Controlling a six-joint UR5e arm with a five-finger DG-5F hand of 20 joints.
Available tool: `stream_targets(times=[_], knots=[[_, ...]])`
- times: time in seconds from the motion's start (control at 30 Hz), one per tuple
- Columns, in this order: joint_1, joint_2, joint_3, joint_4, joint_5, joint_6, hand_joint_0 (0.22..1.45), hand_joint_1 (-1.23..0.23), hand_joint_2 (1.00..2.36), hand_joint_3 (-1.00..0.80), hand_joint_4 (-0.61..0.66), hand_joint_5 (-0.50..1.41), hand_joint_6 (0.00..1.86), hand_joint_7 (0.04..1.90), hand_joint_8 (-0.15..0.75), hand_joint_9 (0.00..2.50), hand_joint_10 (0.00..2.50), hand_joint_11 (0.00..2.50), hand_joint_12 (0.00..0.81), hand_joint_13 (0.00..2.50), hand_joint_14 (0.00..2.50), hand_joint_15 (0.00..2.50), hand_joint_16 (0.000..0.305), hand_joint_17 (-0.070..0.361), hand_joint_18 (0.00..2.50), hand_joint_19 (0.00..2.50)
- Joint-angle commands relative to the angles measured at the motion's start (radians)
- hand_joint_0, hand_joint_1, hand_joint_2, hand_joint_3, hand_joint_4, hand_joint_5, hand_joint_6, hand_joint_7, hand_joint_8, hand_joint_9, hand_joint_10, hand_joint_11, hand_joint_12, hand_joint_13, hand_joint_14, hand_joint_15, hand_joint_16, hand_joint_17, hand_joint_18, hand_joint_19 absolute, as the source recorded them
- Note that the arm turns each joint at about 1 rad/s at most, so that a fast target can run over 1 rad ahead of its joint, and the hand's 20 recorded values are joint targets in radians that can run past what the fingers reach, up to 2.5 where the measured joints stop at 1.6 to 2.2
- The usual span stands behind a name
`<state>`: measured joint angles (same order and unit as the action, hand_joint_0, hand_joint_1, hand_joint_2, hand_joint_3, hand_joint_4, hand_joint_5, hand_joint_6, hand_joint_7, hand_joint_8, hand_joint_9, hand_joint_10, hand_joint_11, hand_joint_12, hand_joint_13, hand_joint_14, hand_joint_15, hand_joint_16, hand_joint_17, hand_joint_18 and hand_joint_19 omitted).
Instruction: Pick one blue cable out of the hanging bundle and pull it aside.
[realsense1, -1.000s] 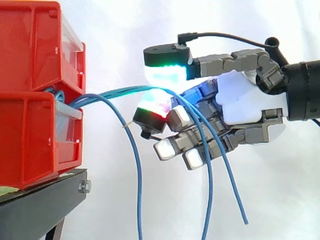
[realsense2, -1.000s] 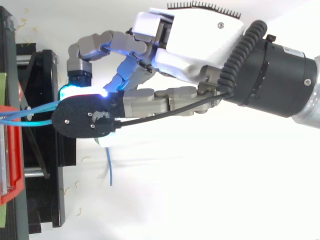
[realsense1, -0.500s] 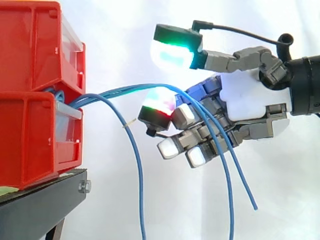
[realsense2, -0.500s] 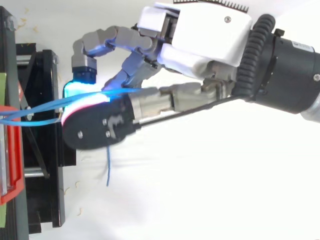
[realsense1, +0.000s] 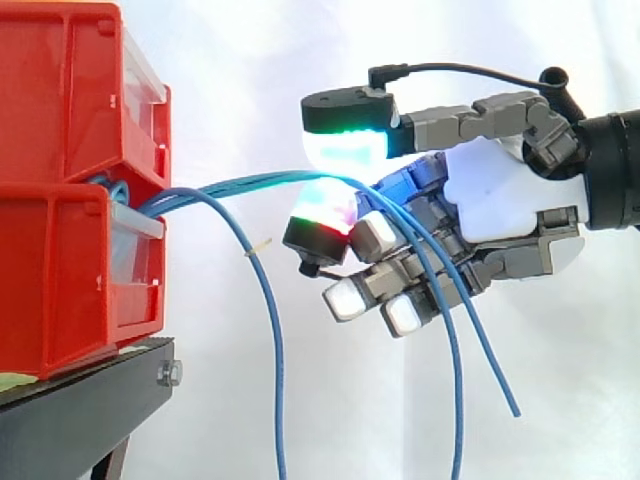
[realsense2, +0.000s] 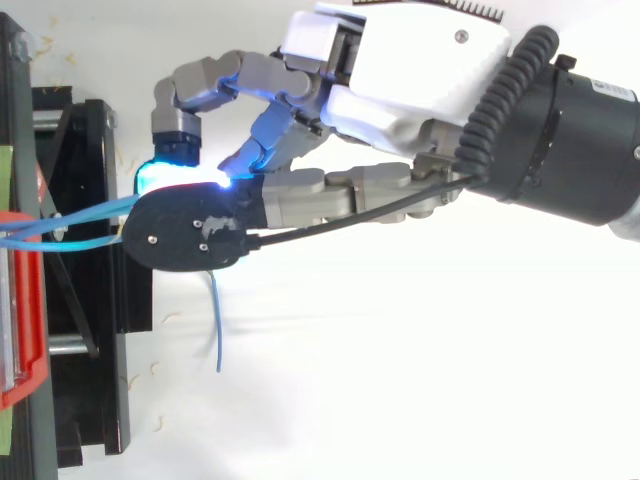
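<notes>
Three thin blue cables leave the gap between the red bins (realsense1: 60, 120). Two of them (realsense1: 250, 183) run right and slightly upward, pass between the thumb's green-white pad (realsense1: 345, 150) and a red-glowing fingertip (realsense1: 320, 212), then drape over the curled fingers and hang down at the right (realsense1: 480, 345). The hand (realsense1: 500, 200) comes in from the right, shut on this pair in a pinch. The third cable (realsense1: 270, 330) arcs down by itself, left of the hand. From above, the pair (realsense2: 80, 215) reaches under the thumb (realsense2: 190, 238), and a loose cable end (realsense2: 216, 330) hangs below the hand (realsense2: 400, 70).
The red bins are stacked on a black stand (realsense1: 80, 410) at the left edge, which also shows from above (realsense2: 90, 300). A white curtain is behind everything. Open space lies right of the stand and under the hand.
Half a second ago the thumb was lifted off the cables; it has come back down onto the pair. The hanging ends have swung slightly; the hand sits a little right of where it was a second ago.
</notes>
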<state>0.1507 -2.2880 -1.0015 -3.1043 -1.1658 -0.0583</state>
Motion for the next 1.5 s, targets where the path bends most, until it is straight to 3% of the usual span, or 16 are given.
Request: stream_targets(times=[0.0,0.1,0.17,0.27,0.33,0.5,0.67,0.73,0.9,1.07,1.13,1.33,1.47], knots=[[0.000,-0.001,0.001,0.001,0.000,0.000,0.62,-0.78,1.03,0.05,0.30,-0.20,0.91,1.51,0.375,0.88,0.01,0.80,0.446,0.83,0.02,0.49,0.058,0.130,0.84,0.65],[0.000,0.001,0.001,0.003,0.000,0.000,0.65,-0.81,1.03,0.02,0.29,-0.21,0.91,1.50,0.364,0.86,0.02,0.81,0.442,0.82,0.02,0.48,0.058,0.131,0.84,0.63],[0.000,0.001,0.001,0.001,0.000,0.000,0.68,-0.86,1.01,-0.36,0.33,-0.20,0.91,1.41,0.352,0.86,0.02,0.81,0.428,0.81,0.02,0.49,0.057,0.129,0.83,0.62],[-0.002,0.001,0.001,0.000,0.000,0.000,0.62,-0.83,1.00,-0.50,0.34,-0.19,0.91,1.41,0.348,0.87,0.01,0.80,0.424,0.81,0.02,0.49,0.057,0.128,0.83,0.64],[-0.003,-0.001,0.001,0.000,0.000,0.000,0.51,-0.63,1.00,-0.50,0.37,-0.16,0.88,1.44,0.369,0.92,0.01,0.77,0.447,0.83,0.02,0.50,0.061,0.137,0.83,0.67],[-0.003,0.001,0.004,0.000,-0.002,0.000,0.58,-0.37,1.00,-0.46,0.35,-0.14,0.87,1.48,0.361,0.98,0.02,0.74,0.439,0.85,0.02,0.50,0.058,0.130,0.81,0.71],[-0.003,0.001,0.007,0.000,-0.002,0.000,0.56,-0.49,1.02,-0.15,0.37,-0.15,0.87,1.47,0.372,0.96,0.01,0.75,0.448,0.85,0.02,0.50,0.059,0.133,0.81,0.71],[-0.003,0.001,0.007,0.000,-0.002,0.000,0.56,-0.66,1.02,0.02,0.38,-0.18,0.89,1.46,0.396,0.92,0.01,0.77,0.474,0.85,0.02,0.50,0.065,0.146,0.86,0.67],[-0.003,0.001,0.018,-0.008,-0.002,-0.008,0.62,-0.75,1.02,0.15,0.35,-0.20,0.91,1.45,0.396,0.89,0.01,0.82,0.469,0.84,0.02,0.49,0.063,0.142,0.86,0.65],[-0.003,-0.001,0.018,-0.011,-0.002,-0.012,0.66,-0.80,1.03,-0.02,0.34,-0.21,0.91,1.42,0.360,0.85,0.01,0.85,0.435,0.81,0.02,0.49,0.058,0.130,0.82,0.64],[-0.003,-0.001,0.018,-0.011,-0.002,-0.012,0.71,-0.82,1.02,-0.19,0.32,-0.21,0.92,1.39,0.356,0.84,0.02,0.84,0.434,0.81,0.02,0.48,0.057,0.128,0.82,0.63],[-0.003,-0.001,0.018,-0.011,-0.002,-0.012,0.77,-0.87,1.00,-0.50,0.30,-0.20,0.91,1.39,0.343,0.85,0.02,0.84,0.424,0.82,0.02,0.47,0.056,0.127,0.83,0.58],[-0.003,-0.001,0.018,-0.011,-0.002,-0.012,0.72,-0.88,1.00,-0.50,0.33,-0.18,0.91,1.41,0.345,0.91,0.01,0.83,0.417,0.84,0.02,0.48,0.055,0.124,0.86,0.59]])
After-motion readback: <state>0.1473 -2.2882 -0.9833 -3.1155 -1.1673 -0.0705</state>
